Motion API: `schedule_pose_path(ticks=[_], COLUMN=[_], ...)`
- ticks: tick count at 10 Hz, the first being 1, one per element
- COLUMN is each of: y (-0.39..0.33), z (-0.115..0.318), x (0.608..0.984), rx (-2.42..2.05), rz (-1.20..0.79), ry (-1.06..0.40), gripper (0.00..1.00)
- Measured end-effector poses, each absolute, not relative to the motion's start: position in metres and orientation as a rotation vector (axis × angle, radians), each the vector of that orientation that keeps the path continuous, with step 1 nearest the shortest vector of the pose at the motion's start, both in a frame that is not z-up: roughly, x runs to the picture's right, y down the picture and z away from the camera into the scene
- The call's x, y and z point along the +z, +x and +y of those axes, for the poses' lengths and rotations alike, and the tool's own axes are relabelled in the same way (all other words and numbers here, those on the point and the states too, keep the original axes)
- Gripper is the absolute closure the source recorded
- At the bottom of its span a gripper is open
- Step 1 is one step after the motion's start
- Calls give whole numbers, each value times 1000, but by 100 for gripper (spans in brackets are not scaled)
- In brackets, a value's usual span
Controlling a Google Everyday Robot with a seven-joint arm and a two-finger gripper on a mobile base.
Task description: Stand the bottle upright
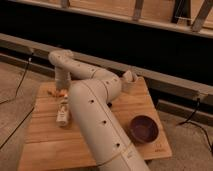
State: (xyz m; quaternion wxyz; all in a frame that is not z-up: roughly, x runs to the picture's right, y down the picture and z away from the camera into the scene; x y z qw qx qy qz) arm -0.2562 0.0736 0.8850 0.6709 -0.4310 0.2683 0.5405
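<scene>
The bottle (62, 114) is small and pale with a white label, and it lies on its side on the left part of the wooden table (50, 142). My gripper (61, 90) hangs from the white arm's wrist at the table's far left, pointing down. It is just beyond the bottle and above a small orange thing (59, 94). Its jaws stand open, and nothing shows between them. The big near link of my arm (100, 125) runs across the middle of the table, just right of the bottle.
A dark purple bowl (144, 129) sits near the table's right front. A small whitish object (129, 78) stands at the far right corner. A dark wall with a metal rail (165, 82) runs behind the table. Cables lie on the floor to the left and right.
</scene>
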Motion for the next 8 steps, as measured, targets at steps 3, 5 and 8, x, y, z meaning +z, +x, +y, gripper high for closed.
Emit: schedule_pose_path(ticks=[3,5,8], y=[-260,-263,-264], z=[85,92,99], x=[886,887,892], rx=[1189,1171,1148], rz=[622,639,663], ry=[-965,-962,-955], gripper=[35,35,35])
